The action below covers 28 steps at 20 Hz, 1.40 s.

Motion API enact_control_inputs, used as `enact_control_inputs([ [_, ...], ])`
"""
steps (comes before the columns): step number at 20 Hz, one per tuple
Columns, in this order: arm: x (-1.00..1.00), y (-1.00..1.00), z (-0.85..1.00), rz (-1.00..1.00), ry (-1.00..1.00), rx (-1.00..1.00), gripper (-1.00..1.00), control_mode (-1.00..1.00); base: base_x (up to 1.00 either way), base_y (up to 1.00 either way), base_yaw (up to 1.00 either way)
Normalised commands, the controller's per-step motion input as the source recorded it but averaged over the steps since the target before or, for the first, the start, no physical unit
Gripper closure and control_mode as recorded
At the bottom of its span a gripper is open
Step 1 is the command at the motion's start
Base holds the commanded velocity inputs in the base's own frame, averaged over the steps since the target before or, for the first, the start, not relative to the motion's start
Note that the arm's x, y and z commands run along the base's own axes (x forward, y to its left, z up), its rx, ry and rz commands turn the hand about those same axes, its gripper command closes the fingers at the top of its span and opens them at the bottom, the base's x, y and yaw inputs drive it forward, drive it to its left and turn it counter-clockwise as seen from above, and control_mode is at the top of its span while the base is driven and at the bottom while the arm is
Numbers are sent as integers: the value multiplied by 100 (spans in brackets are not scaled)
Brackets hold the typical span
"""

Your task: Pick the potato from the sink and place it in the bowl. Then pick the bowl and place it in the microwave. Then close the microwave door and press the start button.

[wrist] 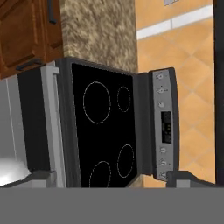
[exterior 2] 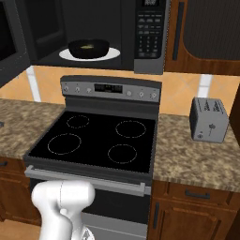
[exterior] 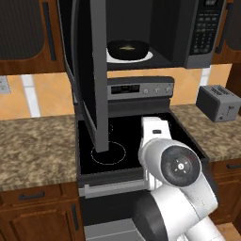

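The black microwave [exterior: 204,28] [exterior 2: 150,33] hangs above the stove with its cavity exposed. Its door [exterior: 96,70] [exterior 2: 9,37] stands swung out to the left, seen almost edge-on in the left base view. Inside, the black bowl [exterior: 127,49] [exterior 2: 89,48] rests on a white round turntable plate [exterior: 149,56] [exterior 2: 65,54], and the yellowish potato [exterior: 126,47] [exterior 2: 86,46] lies in the bowl. My gripper [wrist: 113,178] hovers in front of the stove, well below the microwave, open, with its fingertips [wrist: 188,176] far apart and nothing between them. The sink is out of view.
A black glass cooktop [exterior: 122,136] [exterior 2: 98,136] [wrist: 105,127] with a grey control panel [exterior 2: 110,88] lies under the microwave. A grey slot toaster [exterior: 217,102] [exterior 2: 209,119] stands on the granite counter [exterior 2: 197,159] to the right. Wooden cabinets flank the microwave.
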Motion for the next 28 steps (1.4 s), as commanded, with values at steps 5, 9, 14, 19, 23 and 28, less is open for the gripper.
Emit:
enact_control_inputs([
  [5,-97,53,-45,1,0,0,-100,-100,0,0,0],
  [9,-65,96,-56,9,-4,-7,-100,-100,0,0,0],
  [14,5,100,-6,0,0,-9,-100,-100,0,0,0],
  [19,67,100,8,-2,0,-12,-100,-100,0,0,0],
  [23,100,76,36,-18,0,-10,-100,-100,0,0,0],
  [28,100,44,36,-25,1,-5,-100,-100,0,0,0],
])
